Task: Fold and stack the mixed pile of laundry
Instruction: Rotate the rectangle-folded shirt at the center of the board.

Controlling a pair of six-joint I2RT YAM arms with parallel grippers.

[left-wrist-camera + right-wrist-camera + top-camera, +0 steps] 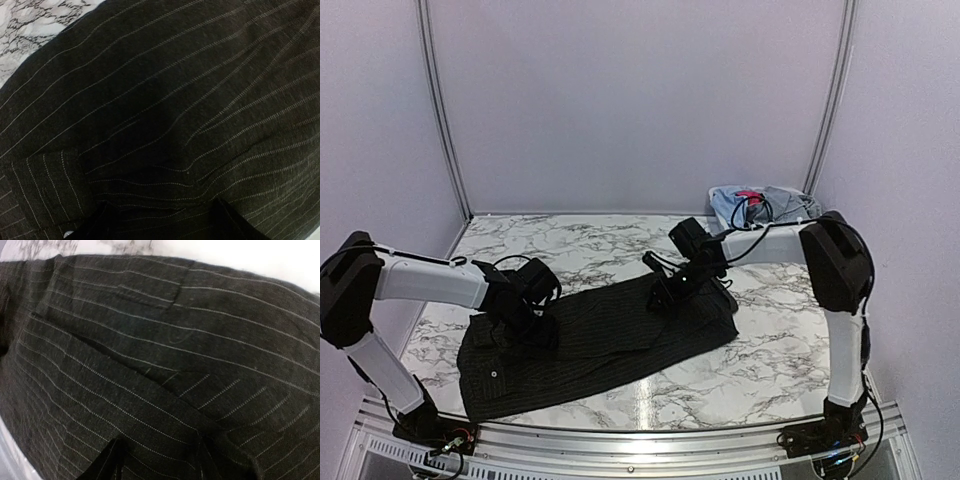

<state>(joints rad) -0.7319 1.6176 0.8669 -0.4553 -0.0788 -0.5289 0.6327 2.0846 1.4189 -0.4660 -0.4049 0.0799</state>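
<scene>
A large black pinstriped shirt [610, 345] lies spread across the marble table [770, 350], running from the near left to the middle right. My left gripper [525, 322] presses down on its left part. In the left wrist view its jaws [162, 206] stand apart with rumpled shirt cloth [165, 100] between them. My right gripper [665, 295] is down on the shirt's upper right edge. Its fingers [159, 440] sit either side of a raised fold of the shirt [150, 340], still apart. The rest of the laundry pile [760, 207], light blue, grey and a pink-red piece [748, 195], sits at the back right.
Pale walls with metal uprights [445, 120] close in the table at the back and sides. A metal rail [640, 440] runs along the near edge between the arm bases. A black cable [750, 215] loops from the right arm over the back-right garments.
</scene>
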